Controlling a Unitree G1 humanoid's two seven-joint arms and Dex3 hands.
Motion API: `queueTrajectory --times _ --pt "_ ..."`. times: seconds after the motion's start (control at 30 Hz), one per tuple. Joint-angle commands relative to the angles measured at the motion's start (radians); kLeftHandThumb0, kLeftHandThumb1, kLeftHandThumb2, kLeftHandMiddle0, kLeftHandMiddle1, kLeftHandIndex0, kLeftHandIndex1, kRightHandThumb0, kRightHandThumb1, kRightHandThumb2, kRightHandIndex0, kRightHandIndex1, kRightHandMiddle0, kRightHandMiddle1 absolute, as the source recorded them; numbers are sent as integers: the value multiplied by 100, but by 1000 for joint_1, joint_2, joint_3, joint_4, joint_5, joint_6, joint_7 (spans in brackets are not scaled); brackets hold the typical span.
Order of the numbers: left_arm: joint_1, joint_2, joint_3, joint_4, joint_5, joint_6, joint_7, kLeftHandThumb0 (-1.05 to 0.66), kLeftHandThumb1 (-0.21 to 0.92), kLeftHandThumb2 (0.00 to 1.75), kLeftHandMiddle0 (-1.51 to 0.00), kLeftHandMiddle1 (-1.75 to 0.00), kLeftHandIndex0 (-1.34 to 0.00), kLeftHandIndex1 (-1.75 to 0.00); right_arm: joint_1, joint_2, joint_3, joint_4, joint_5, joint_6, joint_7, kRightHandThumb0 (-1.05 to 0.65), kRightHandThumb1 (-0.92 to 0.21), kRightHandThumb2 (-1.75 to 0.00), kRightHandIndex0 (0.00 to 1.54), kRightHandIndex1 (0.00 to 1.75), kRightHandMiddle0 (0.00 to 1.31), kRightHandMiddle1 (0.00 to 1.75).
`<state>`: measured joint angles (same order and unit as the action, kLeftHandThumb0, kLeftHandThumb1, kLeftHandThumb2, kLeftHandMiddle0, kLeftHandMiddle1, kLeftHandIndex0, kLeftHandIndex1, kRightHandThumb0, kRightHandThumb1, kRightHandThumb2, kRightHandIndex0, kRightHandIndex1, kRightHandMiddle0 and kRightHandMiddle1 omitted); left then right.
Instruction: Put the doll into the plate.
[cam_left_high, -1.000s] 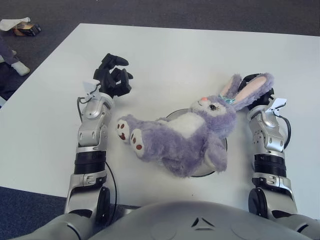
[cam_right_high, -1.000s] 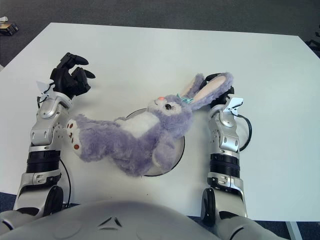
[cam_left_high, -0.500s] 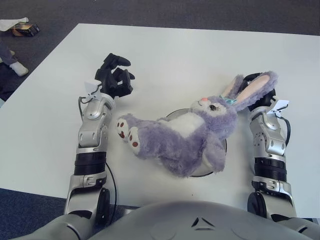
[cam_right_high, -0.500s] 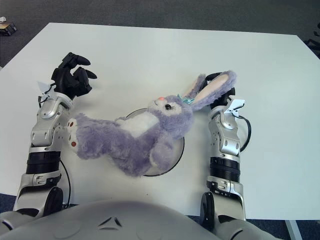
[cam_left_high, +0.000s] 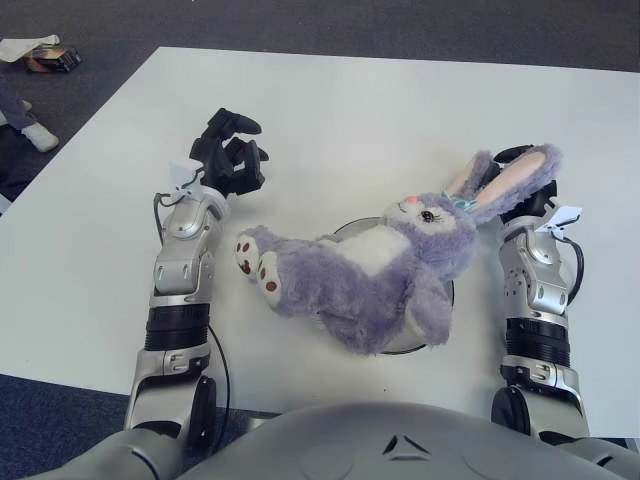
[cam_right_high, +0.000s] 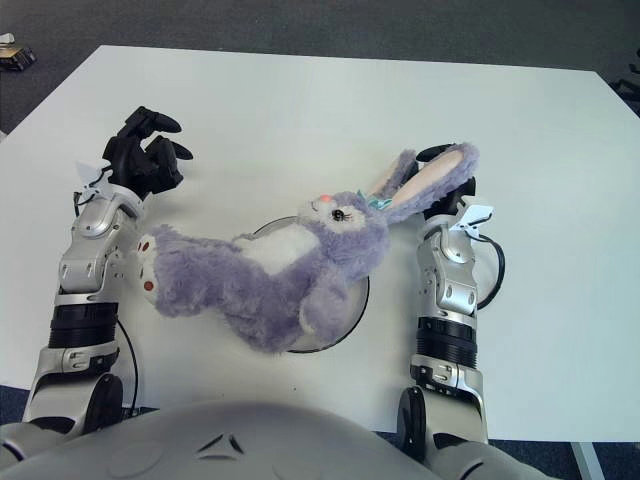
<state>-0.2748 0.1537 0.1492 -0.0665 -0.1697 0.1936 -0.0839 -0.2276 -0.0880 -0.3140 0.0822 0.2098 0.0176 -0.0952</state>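
One purple doll (cam_left_high: 370, 280) is laid across the plate (cam_left_high: 447, 300). Its ear is gripped by the right hand (cam_left_high: 520, 185); the left hand (cam_left_high: 228, 155) is held clenched, empty, left of it.

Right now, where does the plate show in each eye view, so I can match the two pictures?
Left eye view: the plate sits right of centre, low, mostly covered by the purple rabbit doll; only rim slivers show.
Right eye view: the plate sits at centre, low, likewise under the doll.
Shared landmark: the doll's long pink-lined ears, reaching to the right hand; the left hand shows beyond the doll's feet.
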Motion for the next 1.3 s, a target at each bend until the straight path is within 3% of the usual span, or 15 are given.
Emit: queueTrajectory --times 0.0,1.27 --pt "-3 5 -2 -3 4 20 1 -1 47 115 -39 -175 -38 -175 -1 6 -7 14 -3 -26 -7 -1 -12 -153 75 175 57 167" --pt "-10 -10 7 19 -1 18 11 -1 48 114 -39 -175 -37 -175 -9 -19 -1 76 2 -47 51 -1 -12 -155 76 175 54 171"
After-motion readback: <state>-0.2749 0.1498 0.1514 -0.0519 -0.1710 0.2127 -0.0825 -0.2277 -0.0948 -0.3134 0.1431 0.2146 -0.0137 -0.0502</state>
